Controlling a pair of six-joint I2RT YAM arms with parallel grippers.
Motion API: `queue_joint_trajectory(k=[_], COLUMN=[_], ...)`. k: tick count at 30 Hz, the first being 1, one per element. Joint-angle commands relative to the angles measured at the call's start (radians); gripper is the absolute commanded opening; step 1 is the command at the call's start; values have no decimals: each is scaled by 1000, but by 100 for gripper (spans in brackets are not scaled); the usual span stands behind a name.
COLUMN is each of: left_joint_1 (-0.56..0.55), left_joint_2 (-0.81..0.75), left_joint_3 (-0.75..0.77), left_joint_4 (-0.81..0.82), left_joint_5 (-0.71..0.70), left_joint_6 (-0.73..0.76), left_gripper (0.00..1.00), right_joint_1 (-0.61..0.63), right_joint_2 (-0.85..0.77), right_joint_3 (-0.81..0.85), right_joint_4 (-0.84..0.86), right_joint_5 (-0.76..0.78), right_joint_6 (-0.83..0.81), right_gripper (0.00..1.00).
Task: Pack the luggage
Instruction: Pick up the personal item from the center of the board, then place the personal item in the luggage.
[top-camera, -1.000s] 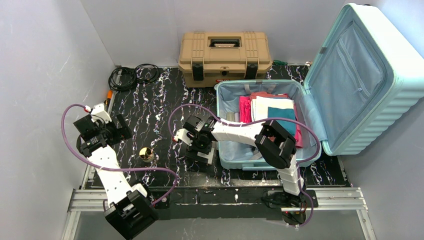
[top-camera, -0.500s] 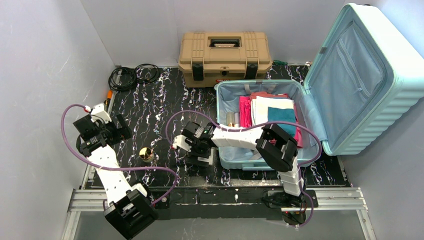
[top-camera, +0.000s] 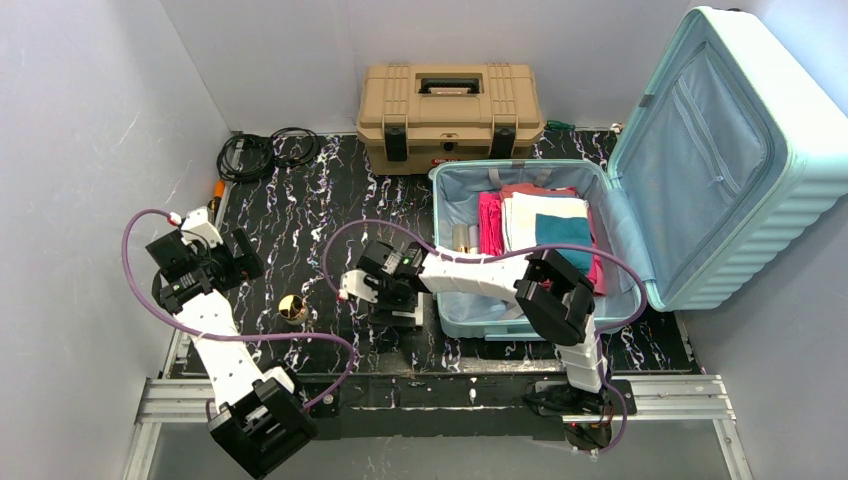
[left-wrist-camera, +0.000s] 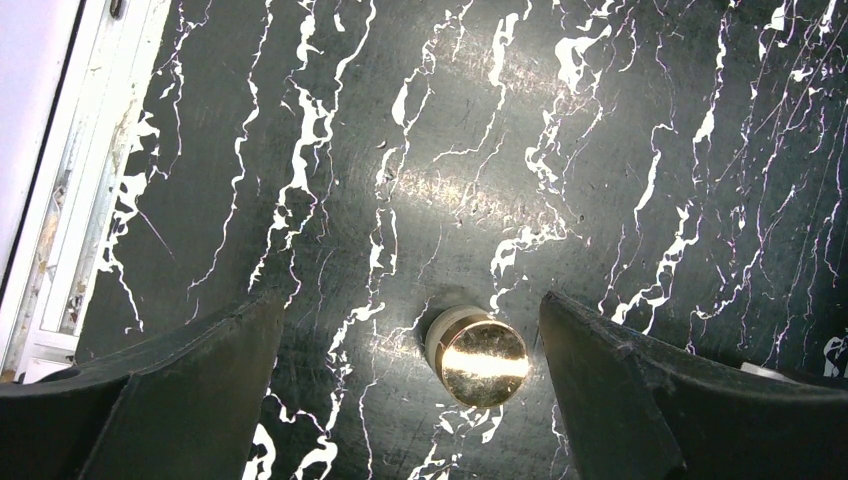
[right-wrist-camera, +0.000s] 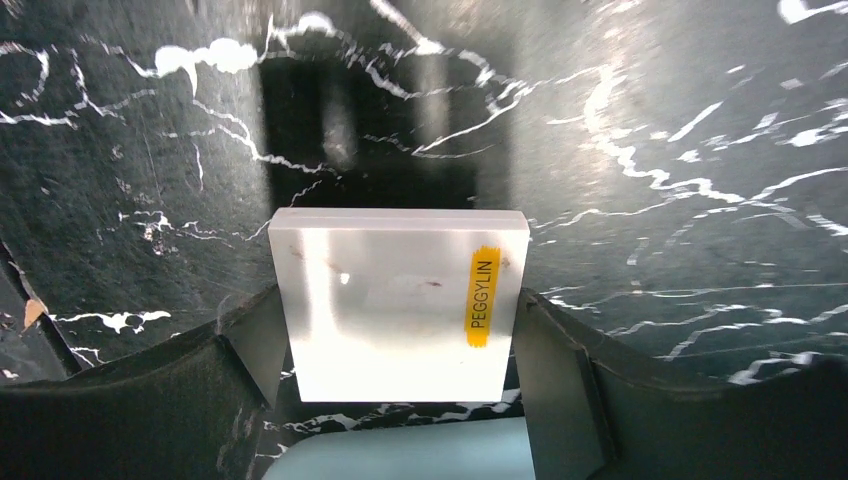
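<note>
While my right tool (right-wrist-camera: 397, 330) straddles a box (right-wrist-camera: 380, 270), luggage (top-camera: 700, 150) lies open beside it.
I cannot tell if it grips; my left tool (left-wrist-camera: 410, 300) hangs wide above a jar (left-wrist-camera: 483, 360).

Table (top-camera: 300, 215): black top with white marble veins.
12 o'clock: tan toolbox (top-camera: 450, 115), at the far edge.
10 o'clock: coiled black cables (top-camera: 265, 155).
3 o'clock: luggage (top-camera: 700, 150), lid raised.
8 o'clock: gold-topped jar (left-wrist-camera: 478, 358), on my left side.
6 o'clock: white box (right-wrist-camera: 398, 300), yellow PEGGYLIN label, near the luggage's corner.
</note>
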Motion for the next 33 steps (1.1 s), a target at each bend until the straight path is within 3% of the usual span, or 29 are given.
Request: queue_joint_trajectory(k=[1,7,15,25,33], left_joint_1=[13,18,25,29,30], left_joint_2=[-6,-9,-6,2,-3], left_joint_3=[4,4,3,1,3], left_joint_4=[-23,-22,-21,-18,-25], left_joint_5=[19,18,23,30,31], left_joint_6=[-5,-5,-5,-4,-3], left_gripper=[98,98,98,98,98], right_joint_1=[3,3,-35,-333,-508], right_joint_2=[-31,-93,-184,-266,-185], right_joint_3=[149,268,335,346,311], right_joint_4=[-53,-51,-42,-56,-23], right_joint_5=[13,17,135,40,-59], right_joint_6=[-44,-63,-148,-350,-545], right_gripper=[69,70,71,71,70])
